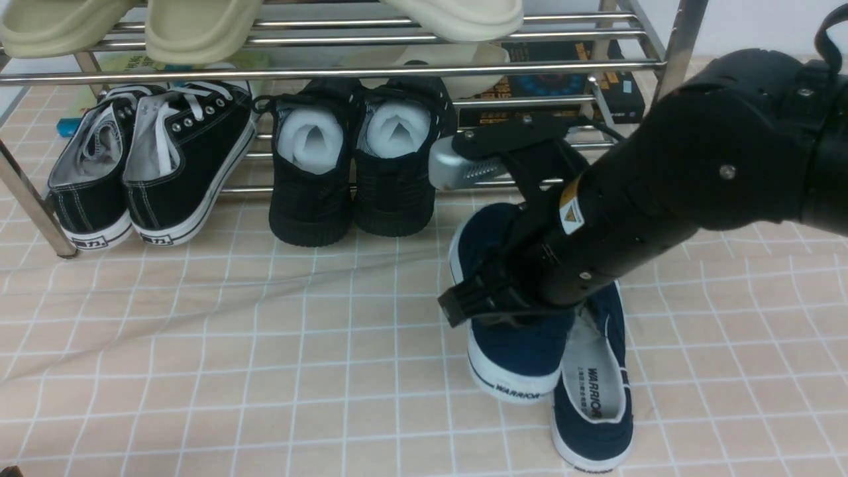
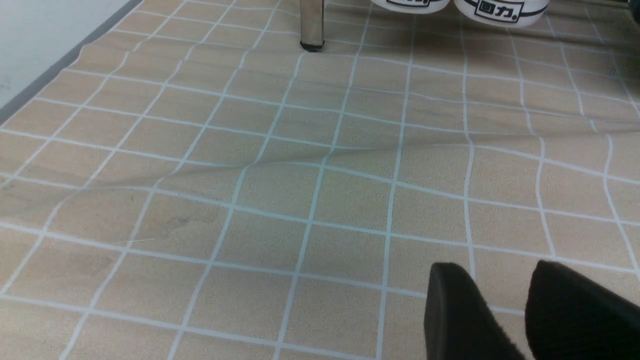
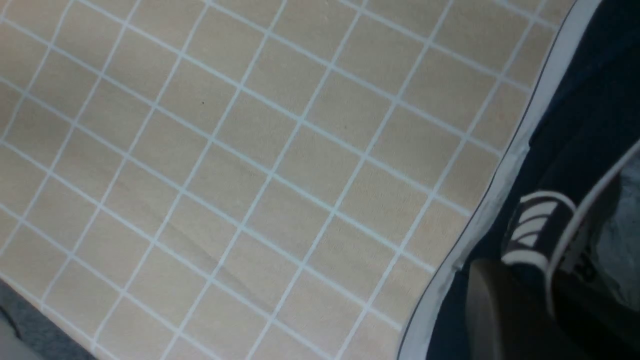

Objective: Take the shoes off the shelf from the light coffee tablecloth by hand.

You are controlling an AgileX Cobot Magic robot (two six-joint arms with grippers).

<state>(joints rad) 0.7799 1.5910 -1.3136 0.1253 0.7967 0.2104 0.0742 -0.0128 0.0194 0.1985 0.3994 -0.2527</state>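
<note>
Two navy shoes are in front of the chrome shelf (image 1: 331, 69), one on the light coffee tablecloth (image 1: 265, 371) and one held just above it. One shoe (image 1: 517, 358) shows its white "WARRIOR" heel; my right arm comes down over it and hides its opening. In the right wrist view my right gripper (image 3: 535, 280) is shut on this shoe's side rim, beside the striped side tab (image 3: 537, 230), with one finger (image 3: 492, 310) on the outside. The second shoe (image 1: 593, 397) lies right beside it, grey insole up. My left gripper (image 2: 495, 270) hangs open over bare cloth.
On the shelf's lower tier stand black lace-up sneakers (image 1: 152, 165) and all-black shoes with white foam (image 1: 351, 179). Beige slippers (image 1: 199, 26) sit on the upper bars. A dark box (image 1: 550, 86) lies behind the rack. A shelf leg (image 2: 311, 25) stands ahead of the left gripper.
</note>
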